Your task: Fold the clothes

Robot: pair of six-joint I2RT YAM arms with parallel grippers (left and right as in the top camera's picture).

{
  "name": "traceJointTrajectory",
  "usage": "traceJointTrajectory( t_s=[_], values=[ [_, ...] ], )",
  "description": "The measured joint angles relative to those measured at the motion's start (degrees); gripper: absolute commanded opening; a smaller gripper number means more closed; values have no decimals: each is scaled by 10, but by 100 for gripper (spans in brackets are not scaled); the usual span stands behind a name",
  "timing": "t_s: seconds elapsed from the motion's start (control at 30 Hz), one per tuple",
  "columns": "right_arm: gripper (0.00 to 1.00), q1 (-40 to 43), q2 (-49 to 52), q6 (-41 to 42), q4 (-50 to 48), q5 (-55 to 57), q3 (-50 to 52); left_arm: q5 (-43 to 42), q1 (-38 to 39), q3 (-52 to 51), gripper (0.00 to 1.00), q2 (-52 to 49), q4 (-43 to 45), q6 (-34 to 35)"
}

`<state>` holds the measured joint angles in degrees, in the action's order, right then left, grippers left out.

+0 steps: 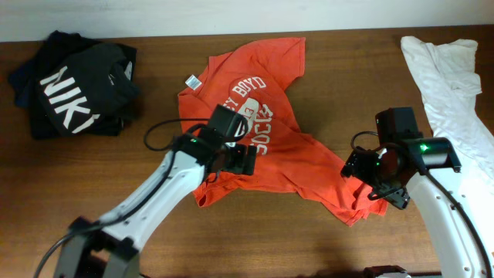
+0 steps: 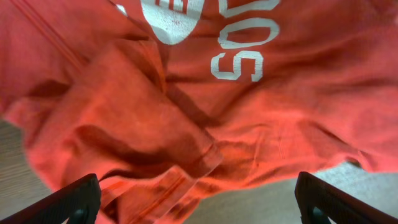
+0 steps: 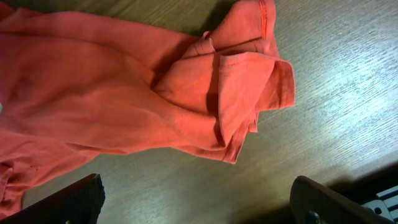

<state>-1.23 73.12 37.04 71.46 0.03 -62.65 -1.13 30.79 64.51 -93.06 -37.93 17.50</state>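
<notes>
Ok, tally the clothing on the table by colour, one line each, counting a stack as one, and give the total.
Orange-red T-shirt: 1
Black stack: 1 (how many shirts are in it cannot be told)
White garment: 1
Total: 3

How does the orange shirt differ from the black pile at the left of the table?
The orange T-shirt lies spread out and rumpled mid-table; the black shirts sit in a compact pile at the far left. The orange T-shirt's white lettering is small, in several lines; the black shirts show few, large white letters. Both rest on the wooden table.
</notes>
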Motion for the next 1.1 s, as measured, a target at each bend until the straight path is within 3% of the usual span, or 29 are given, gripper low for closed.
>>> traceJointTrajectory(
  t_s=[0.4, 0.57, 0.67, 0.73, 0.77, 0.93, 1.1],
  values=[
    [99, 0, 0, 0, 0, 0, 0, 26, 10, 0, 97, -112, 11, 19],
    [99, 0, 0, 0, 0, 0, 0, 69, 12, 0, 65, -141, 11, 22],
    [99, 0, 0, 0, 0, 0, 0, 78, 12, 0, 52, -141, 10, 24],
    [99, 0, 0, 0, 0, 0, 0, 82, 12, 0, 36, -141, 8, 25],
    [99, 0, 0, 0, 0, 0, 0, 83, 12, 3, 36, -141, -3, 26],
    [99, 0, 0, 0, 1, 0, 0, 103, 12, 49, 2, -110, -86, 41],
    [99, 0, 0, 0, 0, 0, 0, 135, 1, 57, 0, -22, -174, 70]
  ],
)
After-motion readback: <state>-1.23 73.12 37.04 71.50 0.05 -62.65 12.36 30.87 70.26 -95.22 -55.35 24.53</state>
